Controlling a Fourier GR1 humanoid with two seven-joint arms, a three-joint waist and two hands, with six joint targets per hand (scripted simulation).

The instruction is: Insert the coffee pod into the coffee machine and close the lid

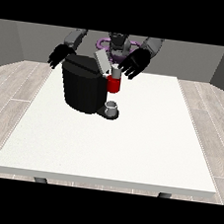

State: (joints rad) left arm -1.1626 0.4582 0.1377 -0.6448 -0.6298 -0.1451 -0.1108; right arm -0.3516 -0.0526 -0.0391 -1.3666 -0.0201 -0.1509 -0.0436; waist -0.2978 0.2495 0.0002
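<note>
Pod [116,72] first: a small pale grey cylinder, standing at the top of the machine's [84,88] red front part, just under the hand at the view's right [135,63]. That hand hangs with its fingers spread and pointing down, close to the pod — whether it touches I cannot tell. The machine is a black, rounded block with a matte look; its grey lid [102,61] is tilted up, open. A small grey cup [112,108] sits on the dark base below. The hand at the view's left [60,55] hovers behind the machine, fingers relaxed. Everything stands on a white table [129,146].
</note>
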